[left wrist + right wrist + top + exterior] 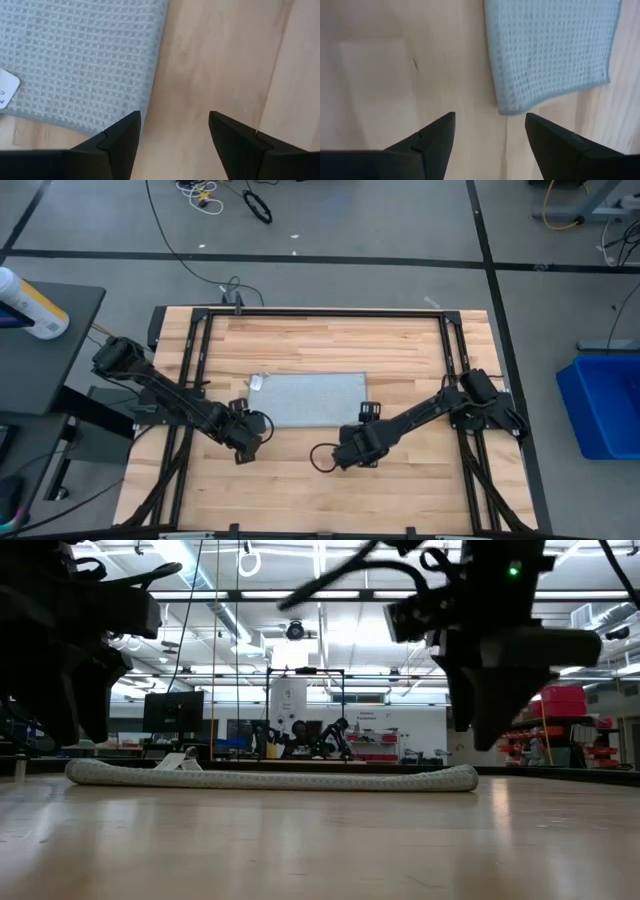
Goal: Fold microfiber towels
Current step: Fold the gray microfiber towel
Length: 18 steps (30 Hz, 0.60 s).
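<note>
The pale grey-blue microfiber towel (305, 398) lies flat on the wooden table (400, 350) as a folded rectangle, its white tag (257, 381) at the far left corner. It also shows in the low view (270, 777), the left wrist view (80, 60) and the right wrist view (550, 50). My left gripper (245, 442) hovers open just near of the towel's near left corner (172, 132). My right gripper (352, 448) hovers open just near of its near right corner (490, 135). Neither touches the towel.
A bright blue plastic bin (605, 400) stands on the floor right of the table. A dark side table with a white bottle (30, 305) is at the far left. Black frame rails (320, 312) run along the table's far, left and right sides.
</note>
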Motion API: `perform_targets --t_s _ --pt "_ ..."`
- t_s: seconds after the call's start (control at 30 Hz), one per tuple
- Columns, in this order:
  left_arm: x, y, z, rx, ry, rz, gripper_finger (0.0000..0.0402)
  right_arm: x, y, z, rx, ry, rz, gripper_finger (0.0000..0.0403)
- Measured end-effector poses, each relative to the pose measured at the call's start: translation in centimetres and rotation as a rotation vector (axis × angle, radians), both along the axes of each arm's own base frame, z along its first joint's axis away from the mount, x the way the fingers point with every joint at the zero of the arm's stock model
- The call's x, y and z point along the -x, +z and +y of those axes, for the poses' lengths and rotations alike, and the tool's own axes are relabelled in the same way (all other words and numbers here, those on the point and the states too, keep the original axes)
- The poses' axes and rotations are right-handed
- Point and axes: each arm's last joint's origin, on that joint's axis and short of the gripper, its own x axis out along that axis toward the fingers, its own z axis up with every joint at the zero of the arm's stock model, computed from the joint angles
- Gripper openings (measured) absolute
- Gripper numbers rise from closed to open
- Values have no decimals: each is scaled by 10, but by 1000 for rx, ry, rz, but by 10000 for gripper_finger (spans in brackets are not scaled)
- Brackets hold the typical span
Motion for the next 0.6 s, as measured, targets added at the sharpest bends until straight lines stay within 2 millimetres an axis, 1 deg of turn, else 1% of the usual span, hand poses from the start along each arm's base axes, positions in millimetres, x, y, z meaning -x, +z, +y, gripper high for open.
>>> perform_targets --t_s 0.17,0.27,0.47,0.6 --pt "0 0 1 -18 -8 3 245 7 -14 -3 14 -8 28 264" --pt "1 0 1 -31 -12 1 245 9 -18 -4 14 -16 22 263" --pt "2 -2 2 -48 1 1 245 5 -15 -3 36 -9 -12 247" --pt "2 -2 3 -53 8 -2 245 1 -10 -4 47 6 -32 249"
